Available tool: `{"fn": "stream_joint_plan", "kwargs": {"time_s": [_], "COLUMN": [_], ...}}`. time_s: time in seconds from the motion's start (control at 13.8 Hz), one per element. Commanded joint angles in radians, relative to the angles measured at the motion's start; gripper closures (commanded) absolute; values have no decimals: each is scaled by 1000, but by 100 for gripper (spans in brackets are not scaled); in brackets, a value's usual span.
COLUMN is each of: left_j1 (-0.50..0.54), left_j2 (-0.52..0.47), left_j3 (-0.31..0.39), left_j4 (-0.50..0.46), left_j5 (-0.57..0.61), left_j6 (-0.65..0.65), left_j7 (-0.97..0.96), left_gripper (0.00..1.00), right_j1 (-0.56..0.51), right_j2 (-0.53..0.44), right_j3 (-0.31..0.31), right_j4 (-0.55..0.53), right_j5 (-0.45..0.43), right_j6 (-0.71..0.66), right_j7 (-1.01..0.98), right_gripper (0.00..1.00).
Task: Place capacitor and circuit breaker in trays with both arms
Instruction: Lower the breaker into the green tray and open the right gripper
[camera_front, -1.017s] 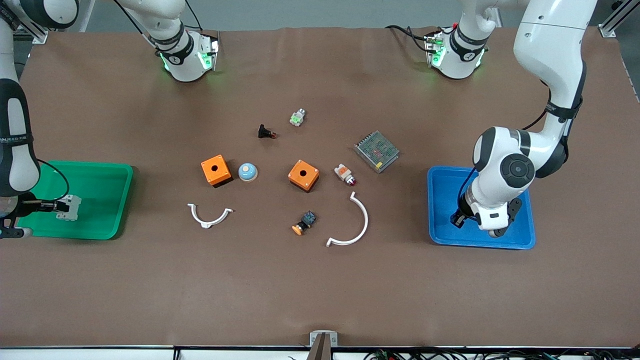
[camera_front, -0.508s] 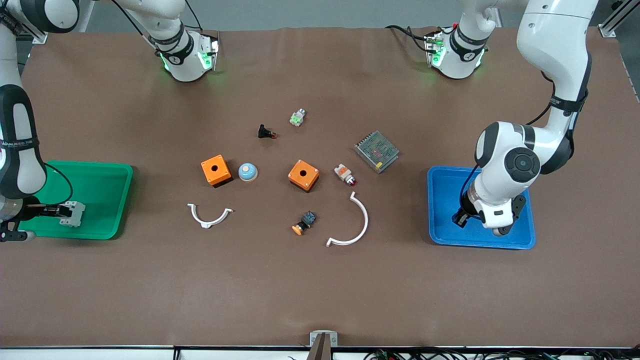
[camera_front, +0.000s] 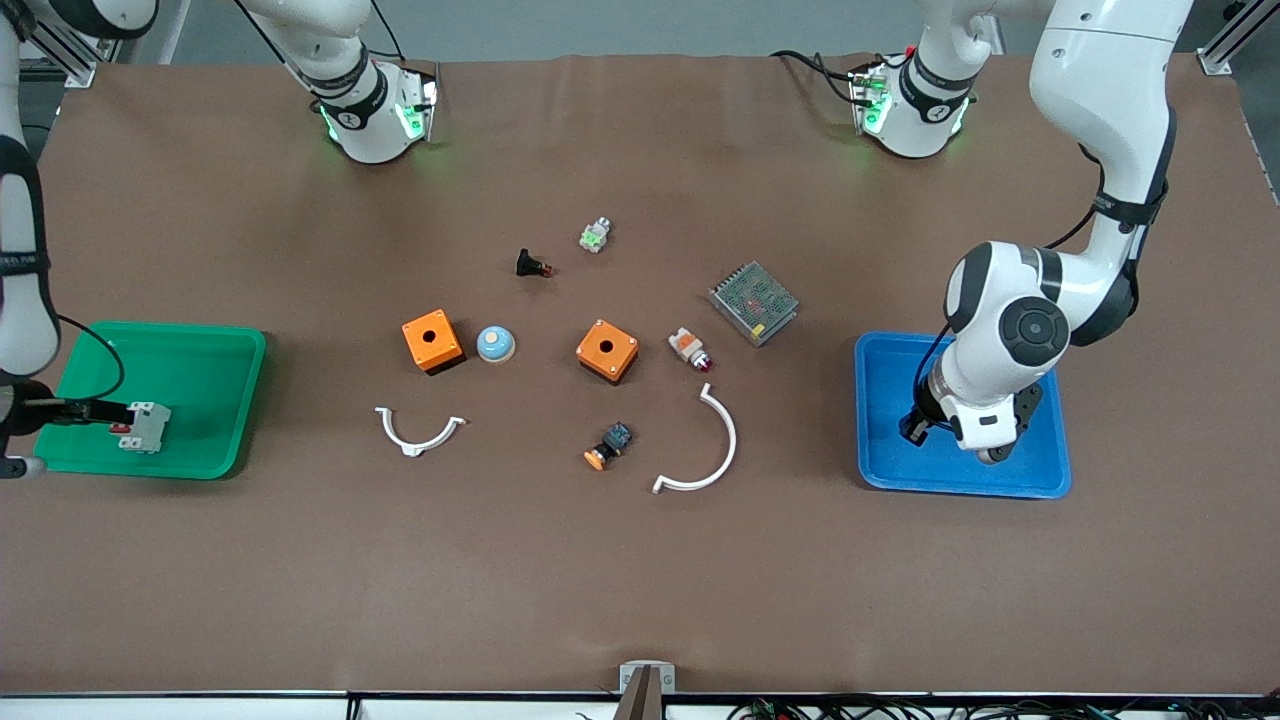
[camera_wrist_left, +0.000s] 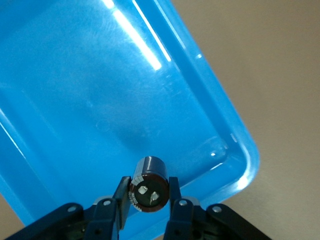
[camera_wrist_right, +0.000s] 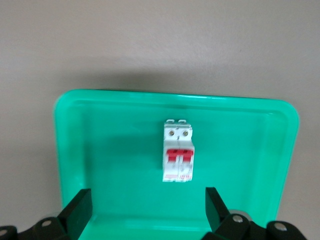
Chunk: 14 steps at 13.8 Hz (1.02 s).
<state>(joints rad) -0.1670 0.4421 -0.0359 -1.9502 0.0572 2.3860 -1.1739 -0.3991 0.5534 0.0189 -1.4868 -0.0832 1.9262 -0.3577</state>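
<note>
1. left gripper (camera_wrist_left: 148, 200) hangs over the blue tray (camera_wrist_left: 65, 95), jaws clamped on the capacitor (camera_wrist_left: 148, 184)
2. right gripper (camera_wrist_right: 145, 210) is over the green tray (camera_wrist_right: 95, 150), jaws wide apart and holding nothing
3. circuit breaker (camera_wrist_right: 177, 157) lies in the green tray

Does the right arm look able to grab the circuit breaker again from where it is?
Probably yes. The right gripper is open just above the circuit breaker, which lies alone in the green tray, and nothing stands between them.
</note>
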Motion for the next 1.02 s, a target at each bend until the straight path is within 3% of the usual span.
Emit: {"fn": "stream_joint_plan", "kwargs": {"time_s": [0.0,0.22,0.51,0.73,0.8,0.94], "left_j1": [7,9,7,7,7,4], "left_j2": [-6,3,9,39,41,41], "left_j3": [-6,-6,-6,-4,-4,-4], "left_j4": [-18,-16,-16,-7,-6,-6], "left_j5": [7,6,6,6,7,13], "left_j6": [-14,-54,-90,-73,-73,-73], "left_j7": [-24,-24,-29,-33,-33,-32], "left_gripper": [100,96,86,81,74,33], "right_j1": [41,117,218,308,343,384], "right_j2": [-146,-298,-527,-587,-592,-599], "right_j3": [7,9,9,9,9,10], "right_j4": [-27,-56,-278,-314,-314,-313], "right_j5": [-21,-6,46,59,59,60], "right_j6": [-125,-254,-257,-262,-262,-257], "right_j7": [48,120,258,330,374,419], "right_gripper": [0,0,0,0,0,0]}}
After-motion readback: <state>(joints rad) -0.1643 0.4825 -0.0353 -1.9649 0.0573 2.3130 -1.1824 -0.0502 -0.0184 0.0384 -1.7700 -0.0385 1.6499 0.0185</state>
